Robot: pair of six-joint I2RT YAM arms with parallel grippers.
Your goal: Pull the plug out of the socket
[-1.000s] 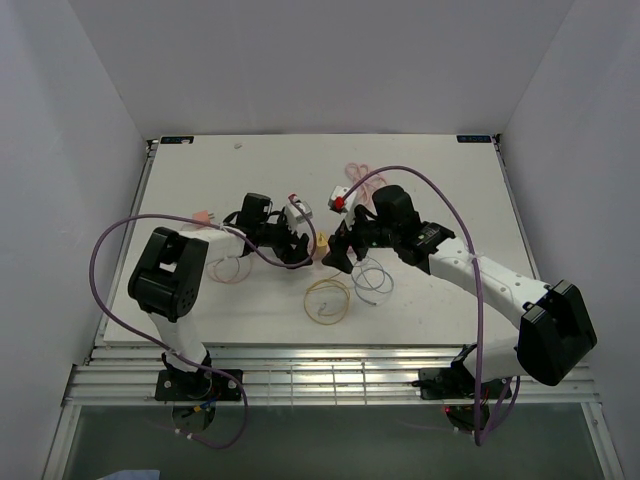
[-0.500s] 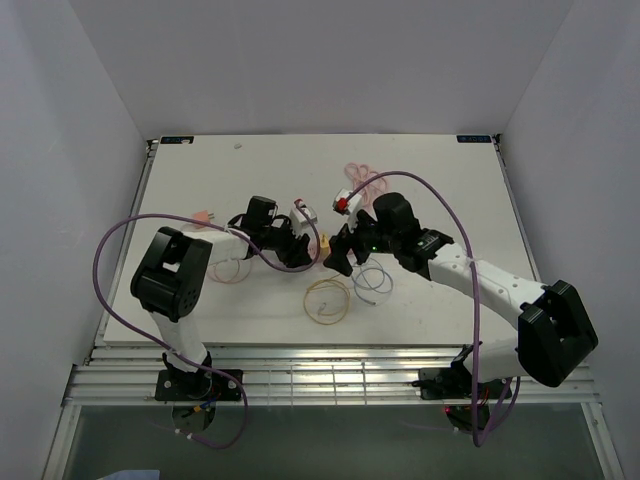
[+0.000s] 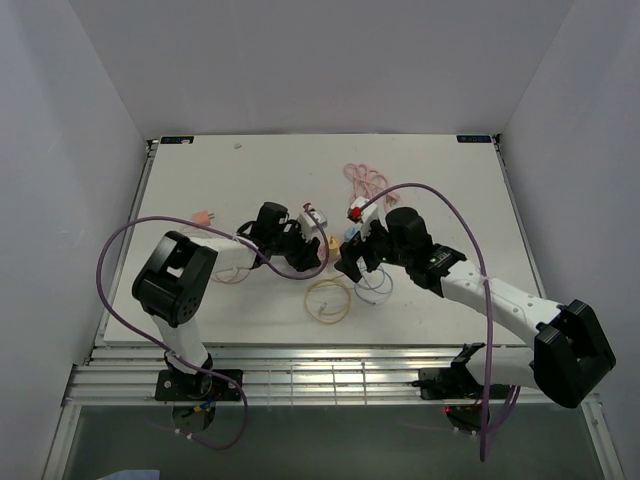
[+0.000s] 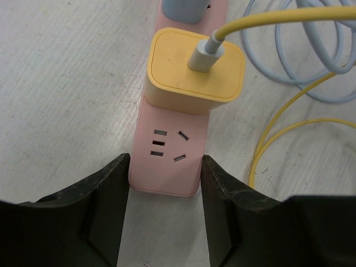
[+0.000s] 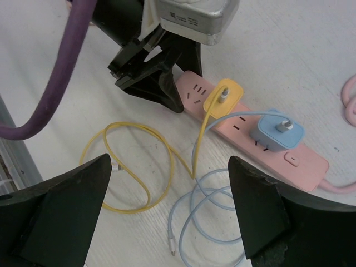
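The socket (image 4: 169,167) is a long pink power strip lying flat on the white table. A yellow plug (image 4: 194,69) with a yellow cable sits in it near the end. A blue plug (image 5: 276,135) sits further along the socket (image 5: 314,166). My left gripper (image 4: 165,161) is shut on the socket's free end, one finger against each long side. My right gripper (image 5: 169,183) hangs open above the loose cable coils, short of the yellow plug (image 5: 223,94). In the top view the left gripper (image 3: 300,250) and the right gripper (image 3: 350,262) flank the yellow plug (image 3: 332,243).
A yellow cable coil (image 3: 328,298) and a pale blue cable coil (image 3: 375,280) lie in front of the strip. The strip's thin pink cord (image 3: 362,180) is coiled behind it. A small pink plug (image 3: 203,216) lies at the left. Purple arm cables arc over both arms.
The left gripper has slid right and closed its jaws on the end of the socket. The right gripper, still open, has shifted slightly right and nearer.
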